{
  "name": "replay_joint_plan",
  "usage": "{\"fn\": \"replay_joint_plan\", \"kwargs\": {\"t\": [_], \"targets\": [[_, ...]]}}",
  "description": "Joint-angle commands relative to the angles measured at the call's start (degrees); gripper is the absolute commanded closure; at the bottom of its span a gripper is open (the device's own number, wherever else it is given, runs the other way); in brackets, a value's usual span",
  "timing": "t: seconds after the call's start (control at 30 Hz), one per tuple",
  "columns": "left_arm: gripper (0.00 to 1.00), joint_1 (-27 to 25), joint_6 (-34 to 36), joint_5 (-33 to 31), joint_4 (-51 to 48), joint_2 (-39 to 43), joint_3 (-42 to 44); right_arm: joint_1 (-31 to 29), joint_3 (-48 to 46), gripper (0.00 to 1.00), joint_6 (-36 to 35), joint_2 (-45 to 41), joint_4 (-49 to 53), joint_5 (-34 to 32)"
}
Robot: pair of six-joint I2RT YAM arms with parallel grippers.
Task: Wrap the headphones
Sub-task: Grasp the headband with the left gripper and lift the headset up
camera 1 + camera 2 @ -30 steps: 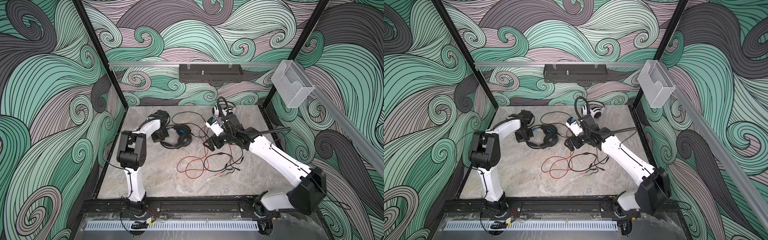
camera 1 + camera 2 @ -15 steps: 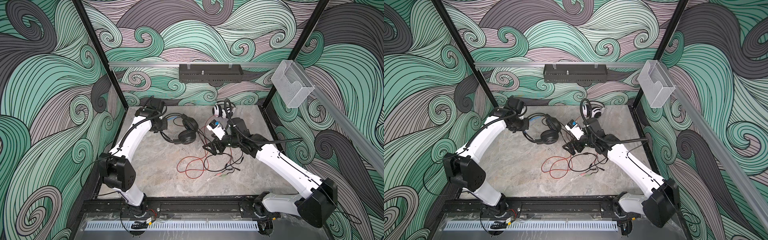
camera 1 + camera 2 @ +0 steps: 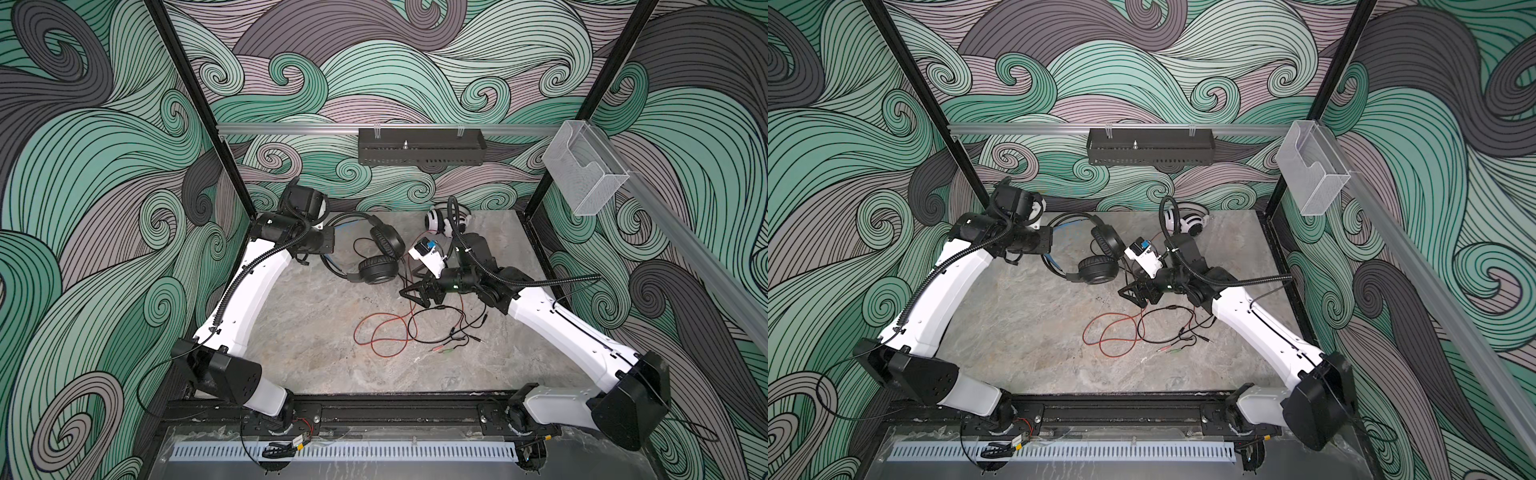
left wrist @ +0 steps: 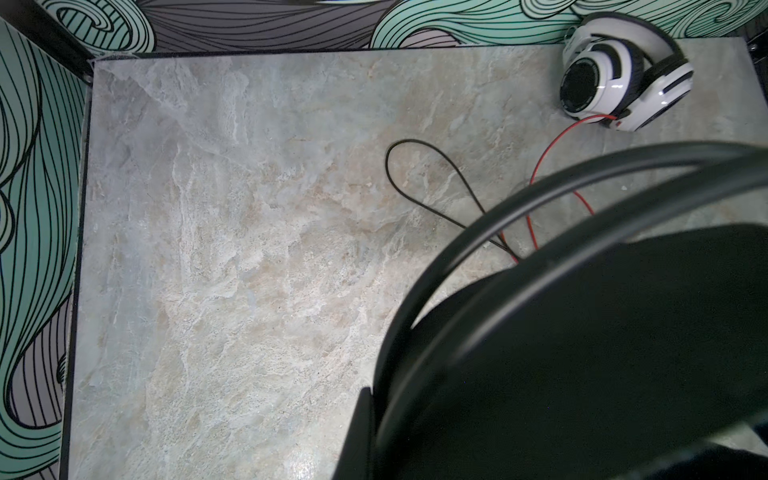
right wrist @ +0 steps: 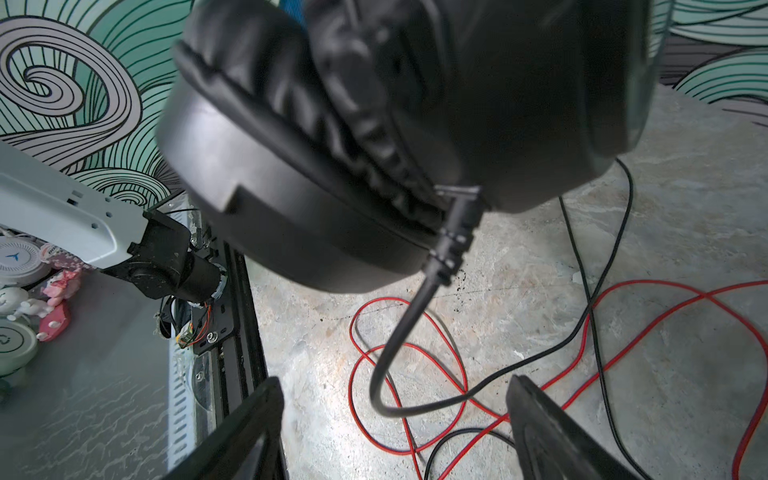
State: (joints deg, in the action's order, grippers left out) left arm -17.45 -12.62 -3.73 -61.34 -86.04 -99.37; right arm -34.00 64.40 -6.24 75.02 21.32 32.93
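As my left gripper clamps the band of the black headset, lifted near the back-left corner, my right gripper gapes wide, the black cord hanging unpinched between its fingers. The white headset sits at the back wall; red and black cables lie in loops on the front part of the table.

the left arm reaches to the back left corner, and the left gripper is closed tight on the band of the black headphones. the right arm stretches toward the middle. the right gripper has its jaws wide apart and grips nothing.
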Motion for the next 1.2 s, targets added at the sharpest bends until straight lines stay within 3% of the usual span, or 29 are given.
{"fn": "replay_joint_plan", "kwargs": {"t": [0.0, 0.37, 0.57, 0.83, 1.17], "targets": [[1.00, -0.5, -1.6, 3.8, -2.0, 2.1, -4.5, 0.3, -0.3, 0.22, 2.2, 0.0, -3.8, 2.4], [1.00, -0.9, -7.3, 8.4, -3.6, 1.8, -13.8, 0.3, 0.6, 0.35, 8.4, -2.5, -10.5, 6.3], [1.00, -0.9, -8.2, 9.7, -6.7, -0.9, -23.3, 0.5, -0.1, 0.46, 10.3, -3.8, -13.8, 7.7], [1.00, -0.9, -9.9, 11.6, -8.1, -3.9, -31.3, 3.6, -3.5, 0.35, 20.6, -5.9, -26.1, 10.5], [1.00, -0.9, -12.0, 13.6, -9.6, -6.1, -38.3, 3.6, -4.6, 0.33, 21.6, -5.1, -29.1, 12.0]]}}
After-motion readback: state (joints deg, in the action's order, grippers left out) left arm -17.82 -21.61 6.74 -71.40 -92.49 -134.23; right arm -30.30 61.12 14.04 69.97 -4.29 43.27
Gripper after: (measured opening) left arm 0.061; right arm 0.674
